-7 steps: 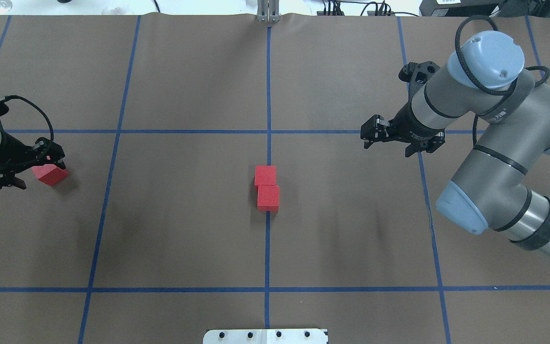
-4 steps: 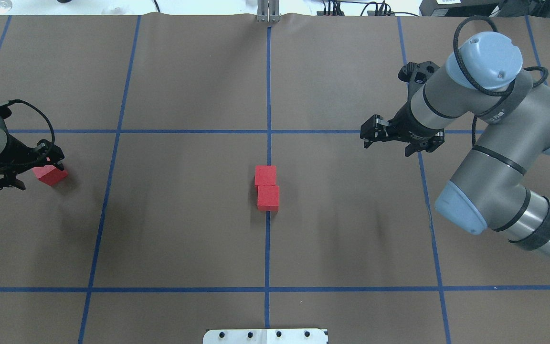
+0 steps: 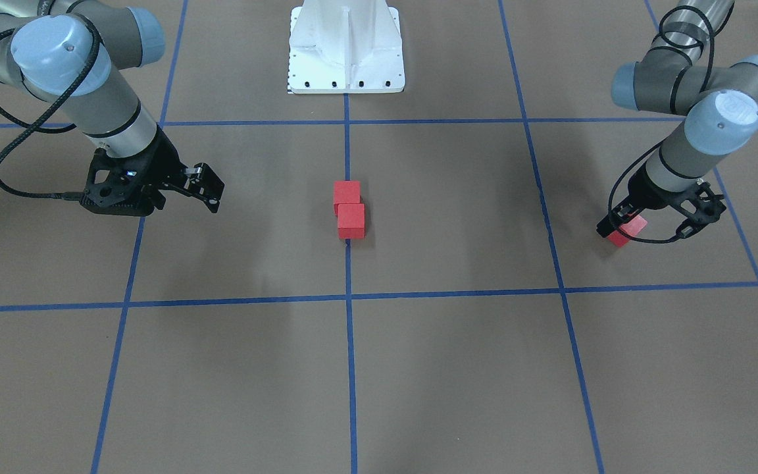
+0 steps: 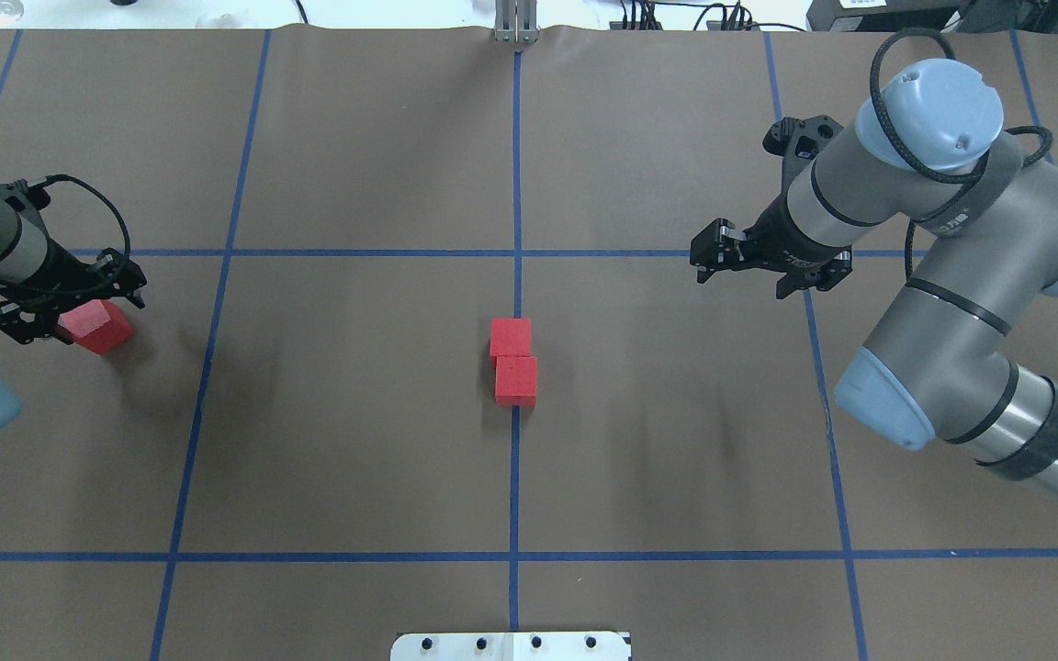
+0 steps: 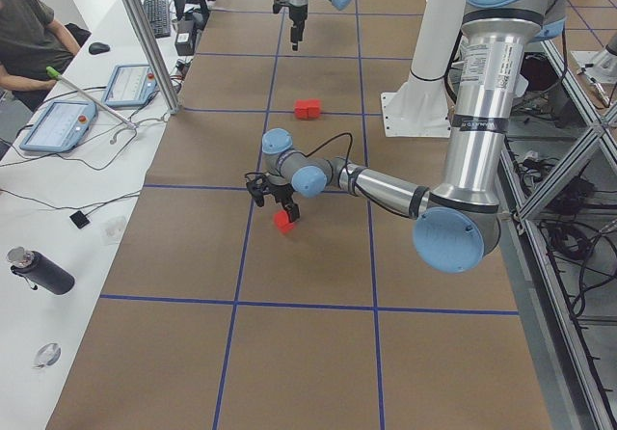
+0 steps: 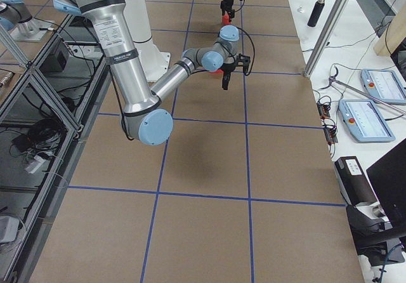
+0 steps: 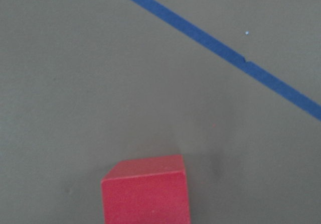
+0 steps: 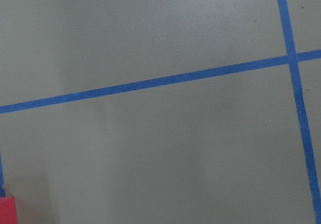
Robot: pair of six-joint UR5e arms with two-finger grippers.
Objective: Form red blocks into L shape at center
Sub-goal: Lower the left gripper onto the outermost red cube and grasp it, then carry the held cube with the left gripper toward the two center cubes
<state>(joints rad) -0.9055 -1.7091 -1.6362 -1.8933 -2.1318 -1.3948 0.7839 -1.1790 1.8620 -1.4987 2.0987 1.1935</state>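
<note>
Two red blocks sit touching in a slightly offset column on the middle blue line at the center; they also show in the front view. The third red block stands on the table at the far left, also in the front view and low in the left wrist view. My left gripper hangs over it, its jaws spread to either side. My right gripper is open and empty, above the table right of center.
The white robot base plate sits at the near table edge. Blue tape lines divide the brown mat into squares. A side table with tablets, a bottle and a seated person lies beyond the table's far edge.
My left gripper has shifted a little right and toward the far side over the third block, and its arm has swung. The block stayed put. The right arm barely moved.
</note>
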